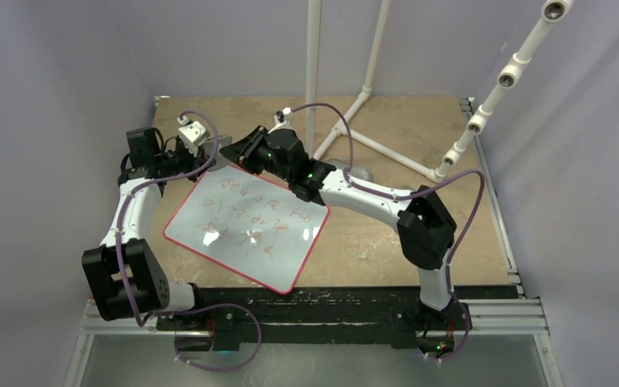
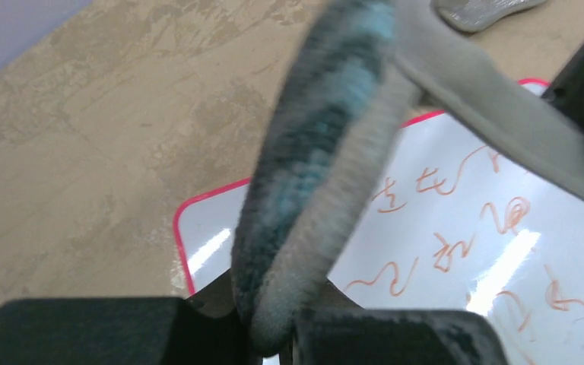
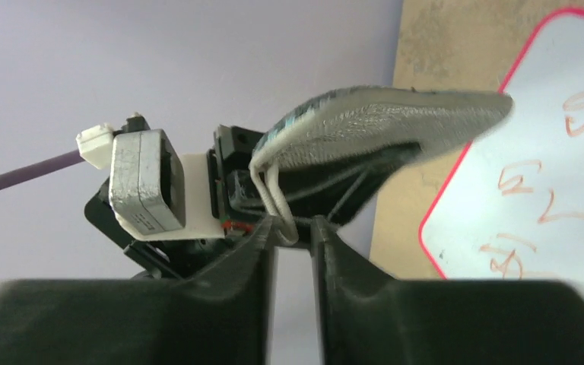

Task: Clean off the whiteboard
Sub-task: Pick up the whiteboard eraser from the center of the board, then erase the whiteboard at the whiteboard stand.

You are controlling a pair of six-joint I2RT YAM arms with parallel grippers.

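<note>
**Top view.** Along the lower edge sit the bases of both arms. Above them the table (image 1: 419, 242) carries the whiteboard (image 1: 290, 250), which lies flat and skewed at centre left. Red scribbles (image 1: 246, 211) cross most of its face, and no wiped swath shows among them. The task is therefore judged barely begun, with all the erasing left to do. Over the board's upper left corner the left gripper (image 1: 201, 160) and the right gripper (image 1: 238, 149) meet, both clear of the writing. Farthest off, at the top of the frame, stands a white pipe frame (image 1: 371, 89).

**Left wrist view.** This supplies what the arms hide from above. An eraser pad (image 2: 312, 175), fuzzy and coloured teal and grey, rises edge-on through the middle of the frame. The left gripper's fingers (image 2: 84, 334) are clamped on the pad's lower end. The pad appears to hang above the board rather than rest on it. At the upper right edge a silvery-grey oval pad (image 2: 487, 11) lies on the table beyond the board.

**Right wrist view.** Here the pad's grey face appears at upper centre. A thin pale loop (image 3: 270, 201) drops from it to the mouth of the right gripper. That gripper's fingers (image 3: 220, 304) stand only narrowly apart, and it cannot be told whether they pinch the loop. Behind the loop sits the other arm's wrist camera (image 3: 144, 190), with the board's red rim at the right edge.
</note>
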